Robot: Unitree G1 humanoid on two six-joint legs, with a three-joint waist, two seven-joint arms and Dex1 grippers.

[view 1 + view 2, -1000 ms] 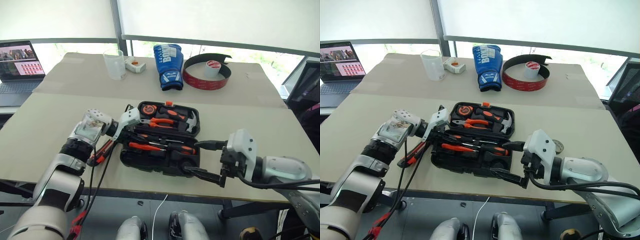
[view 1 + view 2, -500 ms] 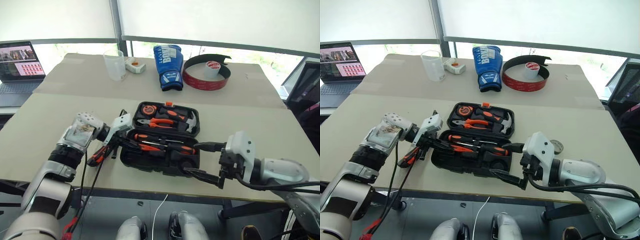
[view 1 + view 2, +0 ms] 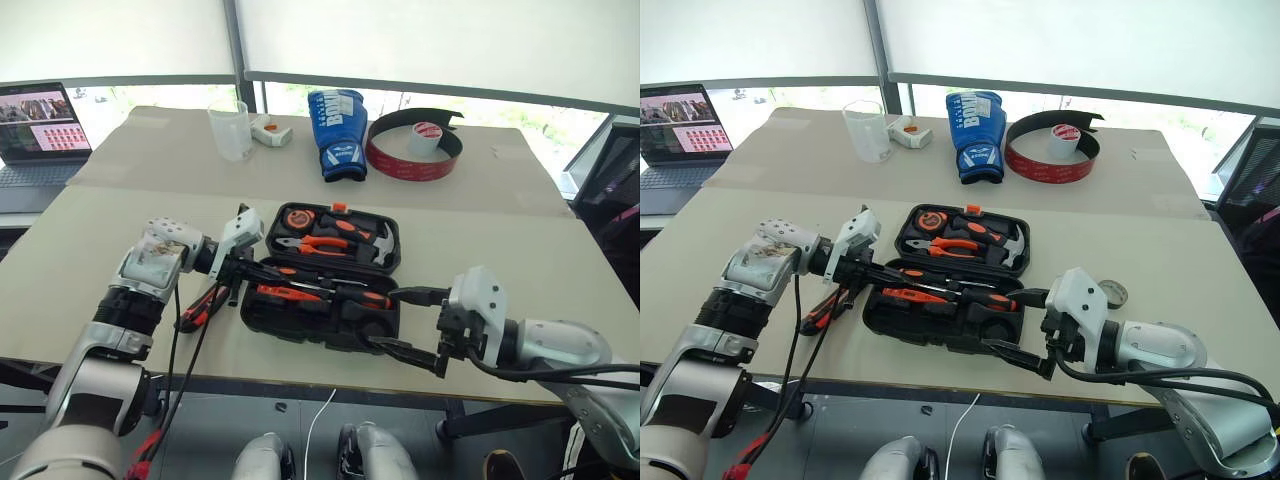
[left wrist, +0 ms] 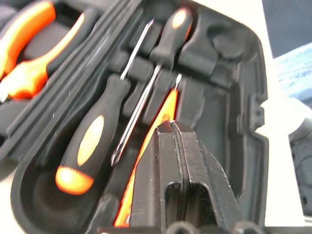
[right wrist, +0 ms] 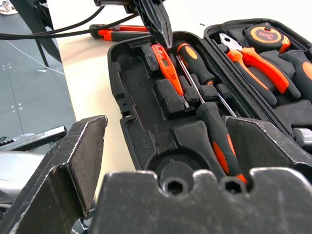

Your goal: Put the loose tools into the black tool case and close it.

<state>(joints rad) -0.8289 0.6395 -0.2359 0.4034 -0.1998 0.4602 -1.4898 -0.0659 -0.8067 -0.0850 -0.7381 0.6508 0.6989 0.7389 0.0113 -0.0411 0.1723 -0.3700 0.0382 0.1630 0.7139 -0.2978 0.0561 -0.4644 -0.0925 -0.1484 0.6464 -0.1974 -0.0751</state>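
Case [image 3: 330, 285] is laid open near the table's [image 3: 90, 250] front edge, screwdrivers [image 5: 214, 131] seated inside. Left gripper [image 3: 262, 272] is pinched shut, empty, over the case's left rim; right gripper [image 3: 405, 320] is spread wide at its front-right corner. Utility knife [image 3: 203, 305] is left outside, left of the case.

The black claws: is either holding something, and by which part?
Nothing is held. The left gripper is shut empty near the slim orange tool; the right gripper is open, empty.

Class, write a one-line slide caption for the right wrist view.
Open right tool faces the open black tool case, where screwdrivers lie in recesses and the shut left tool hovers.
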